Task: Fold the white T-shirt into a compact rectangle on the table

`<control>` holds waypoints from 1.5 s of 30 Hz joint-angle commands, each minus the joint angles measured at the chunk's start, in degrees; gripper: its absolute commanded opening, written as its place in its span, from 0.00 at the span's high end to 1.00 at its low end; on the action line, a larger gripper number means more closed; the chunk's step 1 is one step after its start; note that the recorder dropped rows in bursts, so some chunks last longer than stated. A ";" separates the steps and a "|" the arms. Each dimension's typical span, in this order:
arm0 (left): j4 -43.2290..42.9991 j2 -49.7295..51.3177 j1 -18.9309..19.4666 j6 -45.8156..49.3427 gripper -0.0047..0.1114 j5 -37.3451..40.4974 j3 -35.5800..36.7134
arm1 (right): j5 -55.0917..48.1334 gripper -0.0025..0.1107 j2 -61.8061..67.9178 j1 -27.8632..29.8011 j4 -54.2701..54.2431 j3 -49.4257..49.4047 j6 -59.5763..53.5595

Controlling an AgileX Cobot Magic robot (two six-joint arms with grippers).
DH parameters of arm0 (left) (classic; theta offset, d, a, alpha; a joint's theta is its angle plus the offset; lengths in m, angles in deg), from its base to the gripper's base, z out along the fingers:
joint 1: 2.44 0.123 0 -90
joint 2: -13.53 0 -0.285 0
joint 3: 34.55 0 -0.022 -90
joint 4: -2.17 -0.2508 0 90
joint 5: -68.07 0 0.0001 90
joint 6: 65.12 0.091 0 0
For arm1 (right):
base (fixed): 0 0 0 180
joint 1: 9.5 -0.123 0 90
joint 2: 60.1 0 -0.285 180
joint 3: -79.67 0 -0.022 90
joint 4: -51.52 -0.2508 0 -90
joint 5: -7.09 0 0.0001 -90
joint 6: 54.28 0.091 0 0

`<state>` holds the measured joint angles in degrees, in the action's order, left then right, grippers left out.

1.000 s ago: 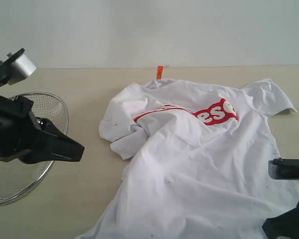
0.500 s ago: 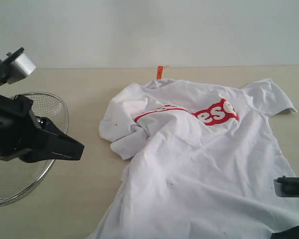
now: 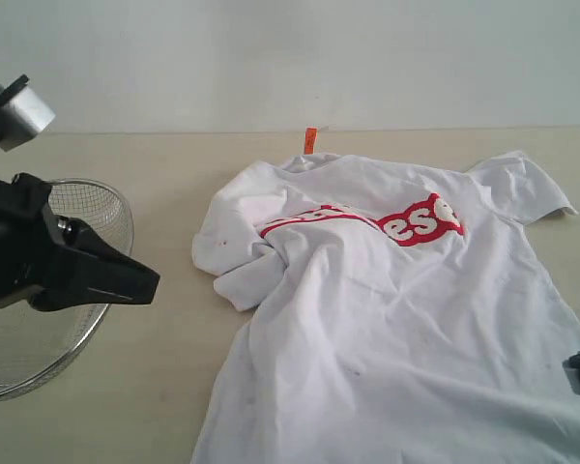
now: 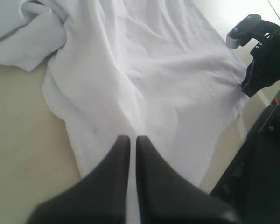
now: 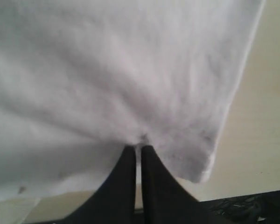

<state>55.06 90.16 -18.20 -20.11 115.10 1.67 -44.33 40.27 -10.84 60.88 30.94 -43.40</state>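
Right gripper (image 5: pixel 139 150): tapered black fingers are shut, soft wrinkled hem of the white T-shirt (image 3: pixel 387 319) is pinched | left gripper (image 3: pixel 151 286): shut, held level beside wire-mesh basket (image 3: pixel 106 208) | shirt is spread on matte beige table (image 3: pixel 164 174), left sleeve crumpled, collar far, hem near, long axis far-to-near.

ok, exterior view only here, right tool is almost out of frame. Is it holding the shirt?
Observer: Yes. The right wrist view shows the right tool shut on a pucker of the shirt, near a hem corner.
Operator: Left tool got anything?
Observer: No. The left wrist view shows the left tool shut with nothing pinched, and the cloth lies beyond its tips.
Operator: What's past that hem corner?
Observer: The table shows right beside the hem edge in the right wrist view.
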 commanded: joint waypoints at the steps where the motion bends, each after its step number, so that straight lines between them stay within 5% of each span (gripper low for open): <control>1: -0.21 -0.51 -0.24 -0.47 0.92 0.32 -0.36 | -0.83 0.98 0.13 0.22 4.12 0.37 1.24; 15: -0.02 -0.51 -0.24 -0.74 0.92 -3.15 -0.36 | 2.38 0.98 -12.94 0.22 -8.93 8.88 -8.99; 22: 2.74 3.03 -0.24 0.03 0.92 -11.99 -3.18 | 1.62 0.98 -7.49 0.22 -40.05 28.51 -30.47; 25: -0.24 11.24 -0.24 -0.11 0.92 -9.56 -11.25 | 1.61 0.98 0.64 -1.60 -48.96 35.93 -38.92; 33: -11.64 34.78 1.79 -8.19 0.92 -3.51 -37.27 | 2.75 0.98 8.80 -2.59 -48.70 40.17 -43.59; 39: -22.83 50.86 2.48 -15.90 0.69 9.06 -57.27 | 2.35 0.98 8.67 -2.59 -49.06 40.17 -44.95; 45: -28.78 59.15 2.35 -19.91 0.71 14.24 -70.10 | 2.17 0.98 8.67 -2.62 -50.15 40.17 -45.59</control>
<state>28.43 146.58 -15.69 -37.94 126.89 -63.35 -41.77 49.28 -13.47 11.45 70.82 -88.24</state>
